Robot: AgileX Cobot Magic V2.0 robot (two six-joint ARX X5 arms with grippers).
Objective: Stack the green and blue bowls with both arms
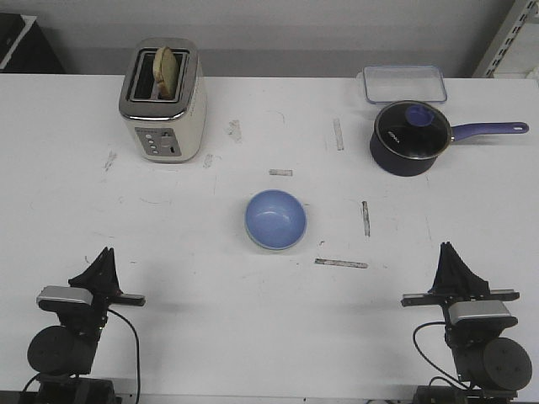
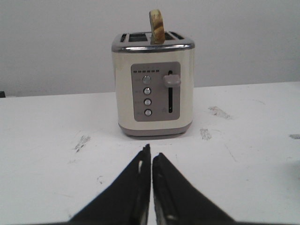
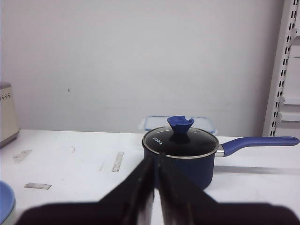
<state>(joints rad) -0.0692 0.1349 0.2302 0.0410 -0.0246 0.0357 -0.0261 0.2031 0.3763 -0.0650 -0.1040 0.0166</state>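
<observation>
1. Blue bowl: sits upright near the middle of the white counter, rim up. In the front view a paler rim shows under its lower edge; whether that is a second bowl nested beneath cannot be told. A sliver of the bowl's edge also appears in the right wrist view.
2. Left end effector: well above the near left part of the counter, fingers pressed together to a point — nothing between them. The left wrist view shows only a hairline seam between the fingers.
3. Right end effector: well above the near right part of the counter, fingers likewise closed tip to tip and holding nothing. Confirmed in the right wrist view.
4. Clearance: both end effectors are well apart from the bowl, with bare counter between each of them and it. Short tape strips lie flat near the bowl on its right side.
5. Toaster: stands at the far left, a slice protruding from one slot; well apart from the bowl.
6. Saucepan: dark navy, glass lid on, at the far right, handle pointing toward the right counter edge.
7. Clear container: just behind the saucepan, near the far counter edge.
</observation>
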